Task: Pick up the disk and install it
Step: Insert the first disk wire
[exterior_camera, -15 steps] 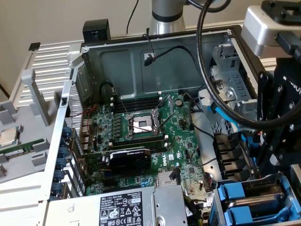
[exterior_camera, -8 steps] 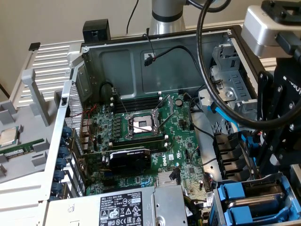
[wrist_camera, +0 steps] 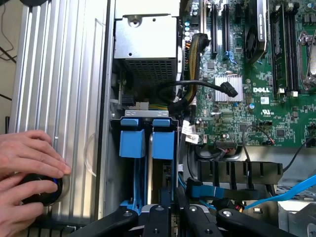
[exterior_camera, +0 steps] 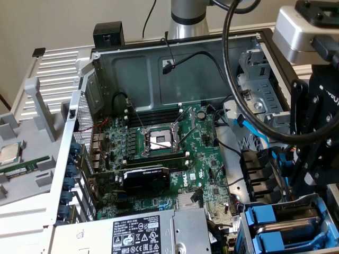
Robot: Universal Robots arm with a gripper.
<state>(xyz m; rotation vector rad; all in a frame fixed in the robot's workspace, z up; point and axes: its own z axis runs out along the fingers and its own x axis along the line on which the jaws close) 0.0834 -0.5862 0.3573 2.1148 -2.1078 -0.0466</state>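
Disk (wrist_camera: 148, 163): it appears to stand on edge in the drive cage (wrist_camera: 114, 148) at the case's corner, between 2 blue carrier tabs (wrist_camera: 132, 143), with little of its body showing, so seating cannot be confirmed. Gripper (wrist_camera: 170, 217): black fingers hang just over the bay, directly above the slot; whether they clamp anything cannot be told. Both views show the motherboard (exterior_camera: 159, 159) and the power supply (exterior_camera: 148, 233), exterior view alone clearly shows the open CPU socket; wrist view alone shows a person's hand (wrist_camera: 29, 158) resting on a black knob outside the case wall.
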